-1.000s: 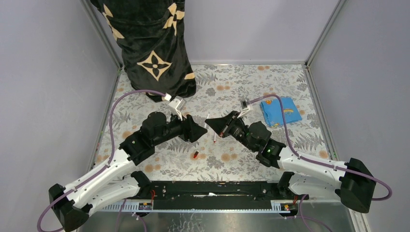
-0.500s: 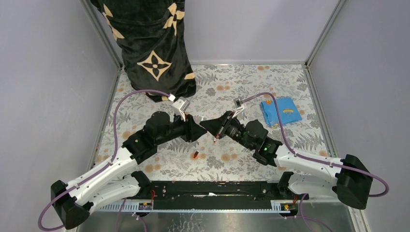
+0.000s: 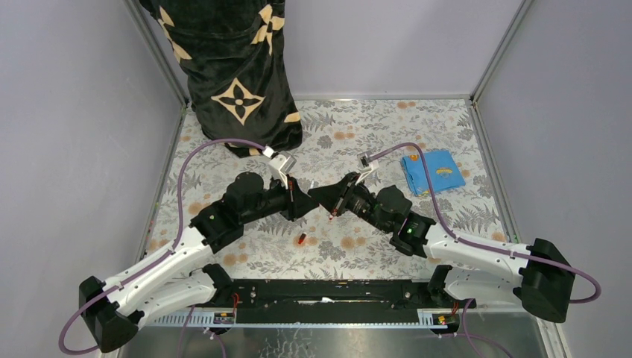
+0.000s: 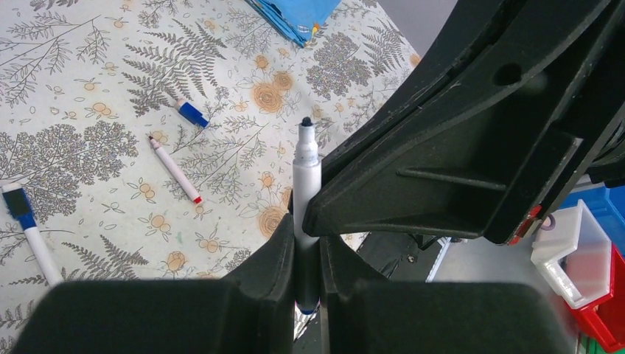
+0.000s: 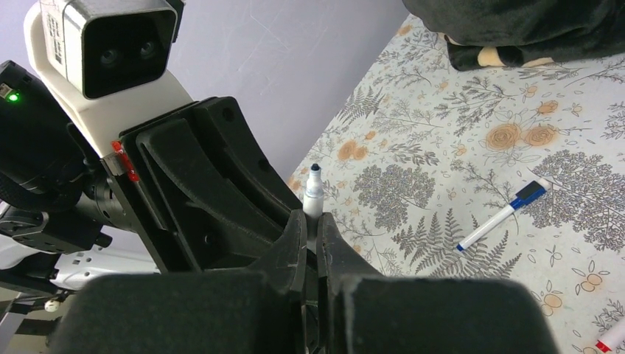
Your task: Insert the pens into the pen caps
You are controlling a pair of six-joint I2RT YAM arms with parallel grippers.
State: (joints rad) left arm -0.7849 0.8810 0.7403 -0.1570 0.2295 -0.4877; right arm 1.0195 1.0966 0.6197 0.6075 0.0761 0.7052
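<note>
— Where is the pen [image 4: 306,173] held?
— It is clamped in the left pincer [image 4: 307,232], dark tip exposed. The right pincer [image 5: 311,221] is closed narrowly on a pen too, though whether the same one cannot be told.
— And the rest?
— A blue cap [image 4: 191,113] and a red-tipped pen [image 4: 175,169] are seen on the counter [image 4: 88,88]. The held pen's lower end is hidden.

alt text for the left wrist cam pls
The left gripper clamps a white pen, dark tip pointing away from the camera, with the right gripper and its black body crowding in from the right. On the floral table beyond lie a blue cap, a red-tipped pen, a blue-ended pen and, at the top edge, a blue cloth.
</note>
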